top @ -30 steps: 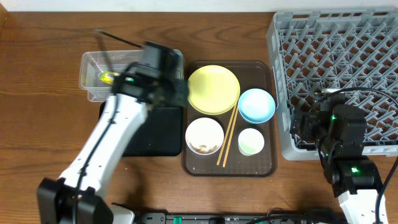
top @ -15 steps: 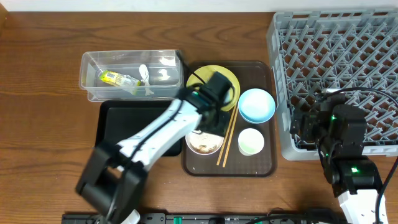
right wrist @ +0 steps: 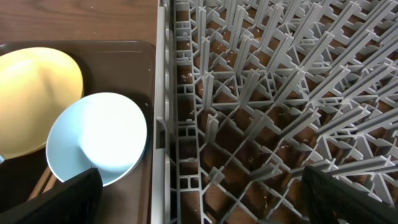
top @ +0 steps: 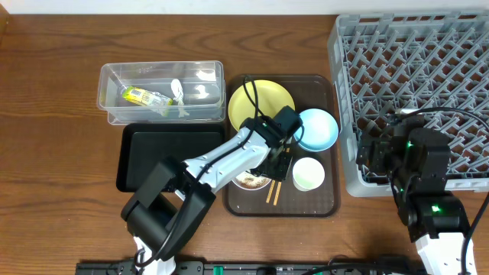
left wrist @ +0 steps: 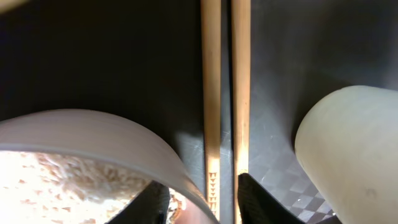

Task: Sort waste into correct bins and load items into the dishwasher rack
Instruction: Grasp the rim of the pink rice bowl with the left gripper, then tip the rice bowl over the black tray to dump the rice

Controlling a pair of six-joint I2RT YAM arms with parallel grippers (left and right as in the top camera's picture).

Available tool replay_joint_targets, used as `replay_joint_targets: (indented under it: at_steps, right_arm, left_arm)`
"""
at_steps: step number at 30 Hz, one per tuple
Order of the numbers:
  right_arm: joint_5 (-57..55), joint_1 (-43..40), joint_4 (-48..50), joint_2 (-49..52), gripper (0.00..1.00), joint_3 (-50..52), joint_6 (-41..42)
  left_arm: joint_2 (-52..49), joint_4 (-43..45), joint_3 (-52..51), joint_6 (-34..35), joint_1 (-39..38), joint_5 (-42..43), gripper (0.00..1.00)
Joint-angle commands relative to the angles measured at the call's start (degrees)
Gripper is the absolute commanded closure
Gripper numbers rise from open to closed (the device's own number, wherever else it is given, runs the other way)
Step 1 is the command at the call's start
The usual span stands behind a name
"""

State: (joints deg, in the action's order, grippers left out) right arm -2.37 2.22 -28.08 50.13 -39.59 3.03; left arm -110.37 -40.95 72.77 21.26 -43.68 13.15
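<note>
So, left gripper (left wrist: 205, 202) sits low, jaws narrowly apart astride the rice bowl's rim.
Thin smooth wooden sticks lie side by side up frame centre on the dark tray (left wrist: 112, 56), between round rice bowl (left wrist: 93, 134) lower left and matte cup (left wrist: 348, 149) right.

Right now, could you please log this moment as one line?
left gripper open astride rice bowl's rim | right gripper open at rack edge | wrapper in tub

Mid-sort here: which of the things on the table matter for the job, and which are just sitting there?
Job: tub, black tray, wrapper, scrap, rice, plate, blue bowl, white bowl, cup, chopsticks, rack.
Lying about: brown tray under the dishes.
</note>
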Motion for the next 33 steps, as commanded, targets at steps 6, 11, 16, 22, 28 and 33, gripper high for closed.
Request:
replay_joint_targets:
  at_steps: [6,11,16,22,28,33]
  right_arm:
    - [-0.15,0.44,0.0,-0.24,0.01,-1.03,0.79]
    - [-0.15,0.44,0.02,-0.24,0.01,-1.03,0.76]
    - [-0.15,0.44,0.02,-0.24,0.01,-1.03,0.79]
    - [-0.15,0.44,0.02,-0.24,0.01,-1.03,0.76]
    - [-0.17,0.42,0.0,-0.24,0.01,-1.03,0.76]
    - [-0.17,0.42,0.0,-0.26,0.01,-1.03,0.76]
  left_arm:
    - [-0.98,-0.17,-0.35,0.5,-1.57,-1.01,0.8]
    - [-0.24,-1.33,-0.26,0.48,-1.57,-2.95,0.92]
    - [3.52,-2.93,0.0,0.39,-1.49,-4.22,0.94]
    - [11.65,-4.94,0.0,-0.96,-0.81,-4.17,0.94]
    - [20.0,-7.96,0.0,-5.64,4.9,0.72,0.94]
    - [22.82,-11.76,-0.24,-15.65,14.4,14.49,0.94]
